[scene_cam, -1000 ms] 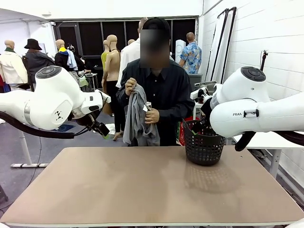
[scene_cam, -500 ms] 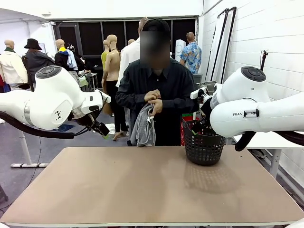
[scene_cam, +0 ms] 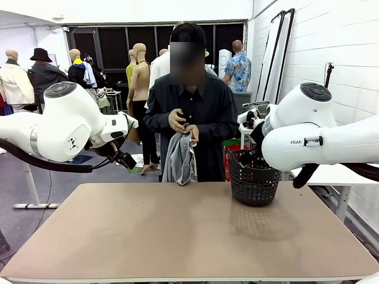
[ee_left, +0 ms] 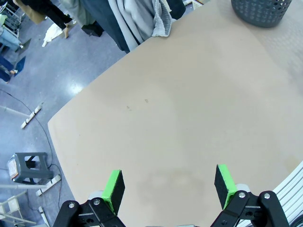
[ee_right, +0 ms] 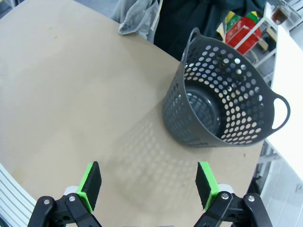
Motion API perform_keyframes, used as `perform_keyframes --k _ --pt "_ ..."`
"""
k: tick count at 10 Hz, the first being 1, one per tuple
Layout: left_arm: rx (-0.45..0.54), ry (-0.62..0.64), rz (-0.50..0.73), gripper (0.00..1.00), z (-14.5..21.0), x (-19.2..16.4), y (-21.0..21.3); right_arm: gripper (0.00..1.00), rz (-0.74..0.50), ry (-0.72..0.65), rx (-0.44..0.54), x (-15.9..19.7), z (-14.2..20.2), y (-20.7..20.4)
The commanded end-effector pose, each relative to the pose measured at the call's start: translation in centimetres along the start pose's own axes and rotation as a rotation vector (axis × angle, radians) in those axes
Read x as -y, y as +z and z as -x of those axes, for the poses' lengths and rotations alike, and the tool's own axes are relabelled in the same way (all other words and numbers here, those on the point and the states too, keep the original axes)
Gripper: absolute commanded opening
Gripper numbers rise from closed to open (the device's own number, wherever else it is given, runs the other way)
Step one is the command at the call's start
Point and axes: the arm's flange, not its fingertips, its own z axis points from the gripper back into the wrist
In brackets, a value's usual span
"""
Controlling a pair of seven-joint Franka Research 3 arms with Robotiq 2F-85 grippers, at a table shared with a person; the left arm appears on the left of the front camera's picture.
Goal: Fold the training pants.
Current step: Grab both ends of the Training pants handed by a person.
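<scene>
The training pants [scene_cam: 179,158] are a light grey bunch hanging from both hands of the person standing at the far edge of the table, just above its rim. They also appear as grey cloth [ee_left: 142,16] at the top of the left wrist view and as cloth [ee_right: 139,16] at the top of the right wrist view. My left gripper [ee_left: 168,187] hovers open over bare tabletop, well short of the pants. My right gripper [ee_right: 147,184] is open too, above the table next to the basket, with nothing between its fingers.
A black mesh basket [scene_cam: 254,184] stands at the table's far right, seen from above as basket [ee_right: 189,118] and basket [ee_left: 260,10]. The tan table [scene_cam: 177,236] stretches wide between the arms. White tables sit at the right, with mannequins farther back.
The person has gathered the pants from chest height into a lower hanging bunch near the table's far edge. Neither arm has moved.
</scene>
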Motion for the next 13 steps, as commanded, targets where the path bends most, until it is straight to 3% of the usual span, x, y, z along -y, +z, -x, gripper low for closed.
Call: perform_keyframes --k 1,13 --pt "0.001 -0.006 0.003 1.0 0.01 -0.09 0.01 1.0 0.004 0.002 0.005 -0.01 0.08 -0.08" --pt "0.001 -0.006 0.003 1.0 0.01 -0.09 0.01 1.0 0.004 0.002 0.005 -0.01 0.08 -0.08"
